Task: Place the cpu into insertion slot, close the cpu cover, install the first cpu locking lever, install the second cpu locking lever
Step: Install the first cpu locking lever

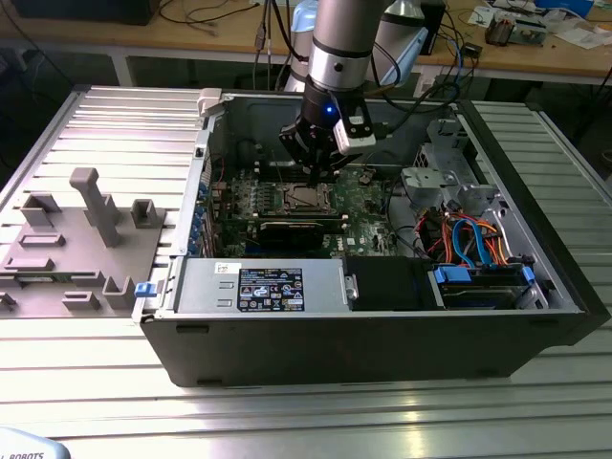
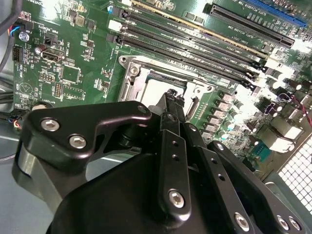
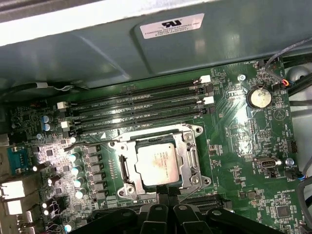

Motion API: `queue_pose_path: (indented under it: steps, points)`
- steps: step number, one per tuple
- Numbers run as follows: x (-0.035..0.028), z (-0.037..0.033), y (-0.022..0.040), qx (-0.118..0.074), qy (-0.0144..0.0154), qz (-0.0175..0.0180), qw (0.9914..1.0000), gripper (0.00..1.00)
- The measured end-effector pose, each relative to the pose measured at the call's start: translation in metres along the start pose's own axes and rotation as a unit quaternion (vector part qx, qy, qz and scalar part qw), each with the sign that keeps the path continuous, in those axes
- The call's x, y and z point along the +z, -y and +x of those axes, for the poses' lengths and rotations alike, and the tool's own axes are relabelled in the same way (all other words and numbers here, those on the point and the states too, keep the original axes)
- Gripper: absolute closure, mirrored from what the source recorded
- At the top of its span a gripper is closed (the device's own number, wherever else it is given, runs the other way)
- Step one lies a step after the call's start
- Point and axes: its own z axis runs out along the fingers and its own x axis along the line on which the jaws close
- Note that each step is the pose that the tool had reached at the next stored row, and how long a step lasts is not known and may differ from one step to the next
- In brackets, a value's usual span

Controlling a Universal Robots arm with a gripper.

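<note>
First wrist view: the cpu [image 3: 157, 164] lies flat in the insertion slot [image 3: 192, 161], its dull silver top facing up and its edges square with the socket frame; being square, it has no long axis to speak of. The cpu cover [image 3: 187, 139] is down around it, the chip showing through the cover's window. The gripper [image 3: 165, 196] stands right at the socket's near edge, its fingers [image 3: 161, 201] brought together into a narrow point with nothing between them. In the second wrist view the same closed fingertips [image 2: 170, 100] hang over the pale chip [image 2: 153, 90], just above the socket frame.

The memory slots [image 3: 139, 109] run as long black lines parallel to one side of the socket, close beside it. A row of small capacitors [image 3: 75, 170] lines another side, and a coin cell [image 3: 258, 97] sits well apart on the green motherboard [image 3: 239, 146]. A white label [image 3: 171, 26] is stuck on the grey chassis wall; its print is too small to make out.

In the exterior view the gripper [image 1: 316, 172] reaches down into the open computer case [image 1: 382, 335] over the socket; a grey fixture block [image 1: 96, 206] stands on the ribbed table [image 1: 287, 411] at the exterior view's left
</note>
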Motion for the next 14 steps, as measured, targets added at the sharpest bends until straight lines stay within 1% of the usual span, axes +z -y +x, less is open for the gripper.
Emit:
queue_pose_path:
  steps: [10, 11, 12, 13, 14]
  points:
    - [0.0, 0.0, 0.0, 0.0, -0.0001, -0.0006, 1.0, 0.89]
    - [-0.0001, 0.0, 0.0001, 0.0, -0.0003, -0.0012, 1.0, 0.89]
    - [-0.0001, -0.0001, 0.0002, -0.001, -0.0012, -0.007, 0.99997, 0.89]
    - [0.0, -0.0001, 0.0002, -0.002, -0.0039, -0.0227, 0.99973, 0.89]
    - [0.0, -0.0001, 0.0006, -0.003, -0.0069, -0.0402, 0.99916, 0.89]
